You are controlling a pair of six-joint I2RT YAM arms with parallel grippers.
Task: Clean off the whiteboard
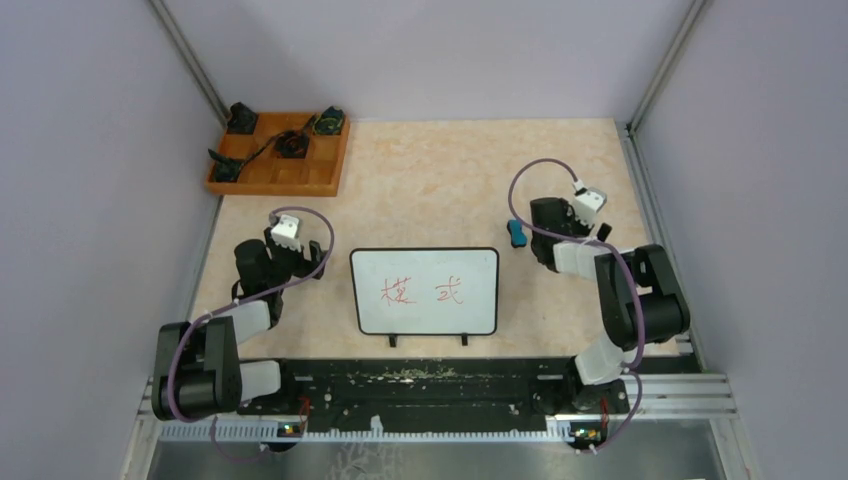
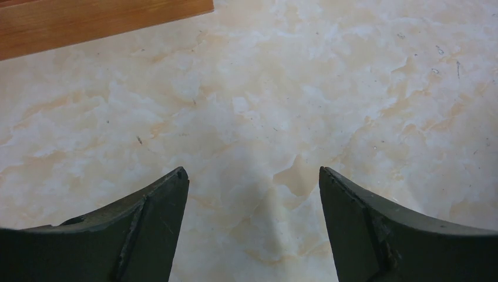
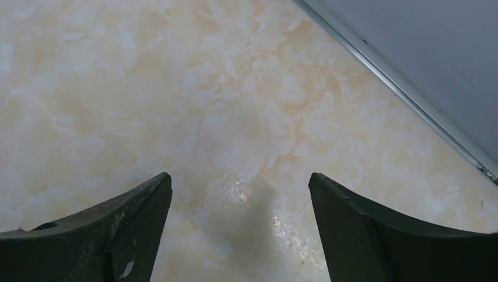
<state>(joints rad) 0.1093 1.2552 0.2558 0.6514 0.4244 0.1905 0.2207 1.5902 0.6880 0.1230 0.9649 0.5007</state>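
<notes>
The whiteboard (image 1: 425, 290) stands on two small black feet at the middle near side of the table, black-framed, with red handwritten characters (image 1: 422, 291) on it. A small blue and black object (image 1: 516, 233) lies just beyond the board's right corner. My left gripper (image 1: 287, 236) is to the board's left; in the left wrist view the left gripper (image 2: 252, 173) is open over bare marbled tabletop. My right gripper (image 1: 580, 210) is beyond the board's right end, next to the blue object; in the right wrist view the right gripper (image 3: 239, 176) is open with nothing between its fingers.
An orange wooden compartment tray (image 1: 322, 177) with small black items and a cable sits at the far left; its edge (image 2: 88, 23) shows in the left wrist view. Grey walls bound the table, with a metal rail (image 3: 399, 88) at the right wall.
</notes>
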